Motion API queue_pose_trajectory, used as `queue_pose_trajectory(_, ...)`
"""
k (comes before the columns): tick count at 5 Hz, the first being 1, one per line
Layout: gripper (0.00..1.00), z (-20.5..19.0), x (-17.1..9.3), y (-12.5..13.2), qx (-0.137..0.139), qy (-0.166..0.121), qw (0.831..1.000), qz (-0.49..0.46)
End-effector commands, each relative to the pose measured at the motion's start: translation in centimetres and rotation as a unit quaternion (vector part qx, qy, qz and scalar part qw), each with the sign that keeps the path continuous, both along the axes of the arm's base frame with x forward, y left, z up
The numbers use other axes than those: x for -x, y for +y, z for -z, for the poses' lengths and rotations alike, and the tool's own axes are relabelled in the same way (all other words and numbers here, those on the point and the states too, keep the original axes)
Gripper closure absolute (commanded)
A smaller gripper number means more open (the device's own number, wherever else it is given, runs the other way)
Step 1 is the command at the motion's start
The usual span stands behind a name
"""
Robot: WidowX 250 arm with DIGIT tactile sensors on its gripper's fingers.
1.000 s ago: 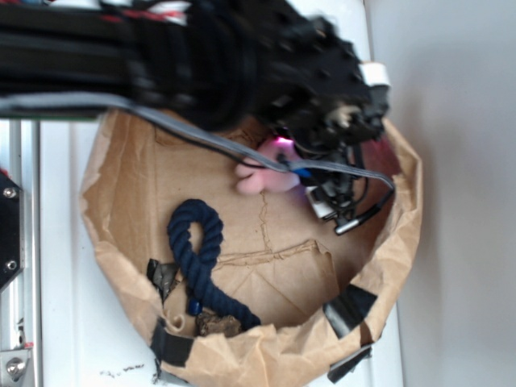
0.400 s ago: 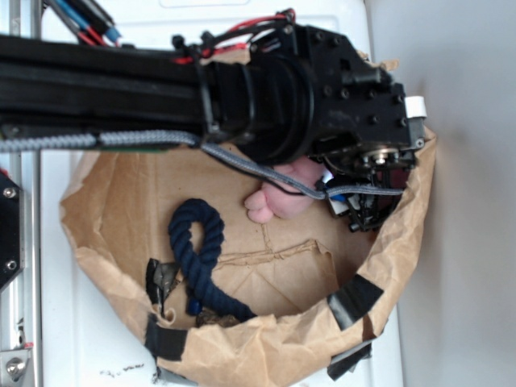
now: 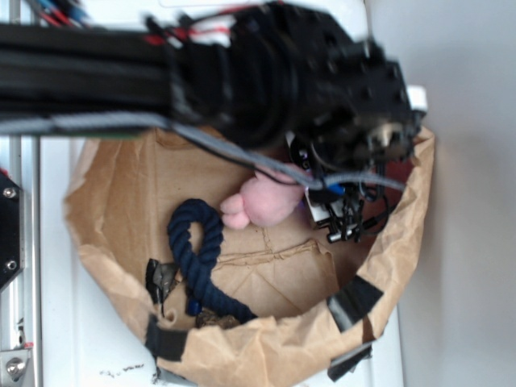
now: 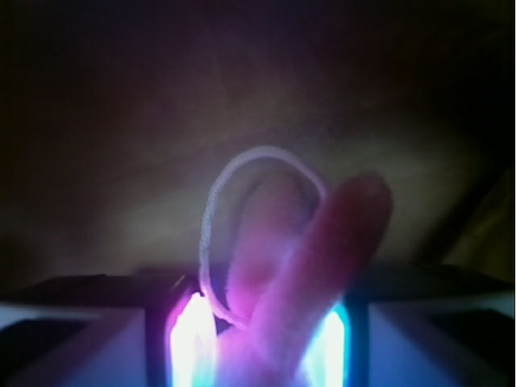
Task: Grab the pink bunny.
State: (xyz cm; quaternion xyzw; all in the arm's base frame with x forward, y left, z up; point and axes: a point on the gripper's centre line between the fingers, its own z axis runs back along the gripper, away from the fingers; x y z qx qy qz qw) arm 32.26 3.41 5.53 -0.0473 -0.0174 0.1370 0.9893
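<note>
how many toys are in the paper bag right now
2. The pink bunny lies near the bag's middle, partly under the hand. The navy rope toy lies at lower left. The arm may hide others.

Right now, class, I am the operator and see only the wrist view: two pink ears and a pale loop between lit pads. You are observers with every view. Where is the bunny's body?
Observer: In the exterior view the pink bunny is inside a crumpled brown paper bag with a rolled-down rim.
Operator: Is anything else in there?
Observer: A navy rope toy lies in the bag, apart from the bunny, on the side away from the hand.
Operator: Is the bag intact?
Observer: Strips of black tape patch its rim.
</note>
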Motion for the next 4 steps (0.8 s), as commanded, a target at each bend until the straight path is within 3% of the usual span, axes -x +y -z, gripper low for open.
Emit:
queue_pose_trajectory(1, 1.0, -11.0, 0.3, -1.7, 0.08, -0.028, 0.996, 0.026)
queue_pose_trajectory(2, 1.0, -12.1, 1.0, -2.3, 0.075, -0.014, 0.995, 0.056)
queue_pose_trajectory(3, 1.0, -12.4, 1.7, -2.2, 0.064, -0.021, 0.995, 0.069)
queue_pose_trajectory(4, 0.28, -13.0, 2.7, -2.2, 0.005, -0.029, 0.996, 0.08)
